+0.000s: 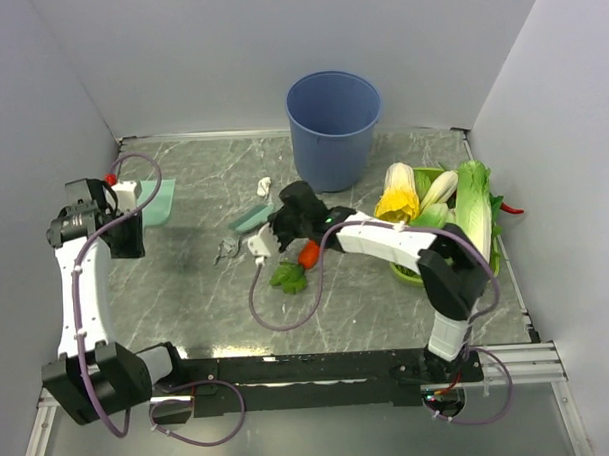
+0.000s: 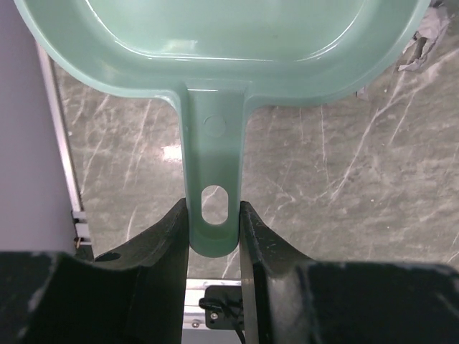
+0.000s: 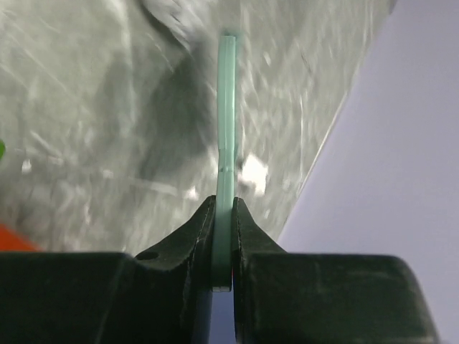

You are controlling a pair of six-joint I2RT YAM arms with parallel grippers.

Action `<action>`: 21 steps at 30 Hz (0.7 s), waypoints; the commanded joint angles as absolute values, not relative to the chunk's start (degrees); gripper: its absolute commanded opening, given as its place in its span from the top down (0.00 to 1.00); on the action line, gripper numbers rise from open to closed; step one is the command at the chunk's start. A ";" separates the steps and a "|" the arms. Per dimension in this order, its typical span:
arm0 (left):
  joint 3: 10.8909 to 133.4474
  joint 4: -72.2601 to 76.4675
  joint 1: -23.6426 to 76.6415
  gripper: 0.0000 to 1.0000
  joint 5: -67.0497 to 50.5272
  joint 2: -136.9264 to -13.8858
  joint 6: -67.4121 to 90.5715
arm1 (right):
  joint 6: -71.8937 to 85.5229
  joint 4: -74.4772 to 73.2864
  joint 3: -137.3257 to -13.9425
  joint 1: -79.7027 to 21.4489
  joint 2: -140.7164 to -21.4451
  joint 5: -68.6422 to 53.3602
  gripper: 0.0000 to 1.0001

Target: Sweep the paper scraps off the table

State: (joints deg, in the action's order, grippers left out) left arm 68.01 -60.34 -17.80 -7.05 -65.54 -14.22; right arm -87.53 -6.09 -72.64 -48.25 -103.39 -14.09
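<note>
Now, with left fingers (image 2: 171, 240) gripping the dustpan (image 2: 215, 57) by its handle and right fingers (image 3: 192, 240) pinching the brush (image 3: 227, 107), paper scraps (image 1: 225, 252) lie on the surface (image 1: 187, 302) left of the blue bucket (image 1: 333, 127); short, low strokes toward a flat-held pan should serve best.

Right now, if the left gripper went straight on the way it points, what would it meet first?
Pushing the dustpan it holds, the left gripper would probably reach the table top first; the paper scraps lie slightly aside.
</note>
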 commanded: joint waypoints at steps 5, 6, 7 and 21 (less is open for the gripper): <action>66.53 -61.25 -17.23 0.99 -6.59 -76.98 -26.42 | -53.11 -11.39 -87.32 -44.74 -100.34 -3.27 1.00; 66.27 -62.30 -16.97 0.99 -5.20 -79.34 -28.54 | -51.26 -12.90 -89.71 -44.13 -101.94 -1.25 1.00; 65.57 -63.01 -16.88 0.99 -3.88 -80.15 -30.13 | -48.28 -14.40 -91.91 -43.51 -103.61 -0.45 1.00; 53.62 -56.36 -11.52 0.99 5.88 -77.61 -48.96 | -35.61 -26.54 -119.09 -40.08 -126.91 4.84 1.00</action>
State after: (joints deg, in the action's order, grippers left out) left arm 56.88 -60.45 -14.94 2.07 -79.88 -44.05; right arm -41.93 -21.37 -114.04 -39.57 -126.32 3.90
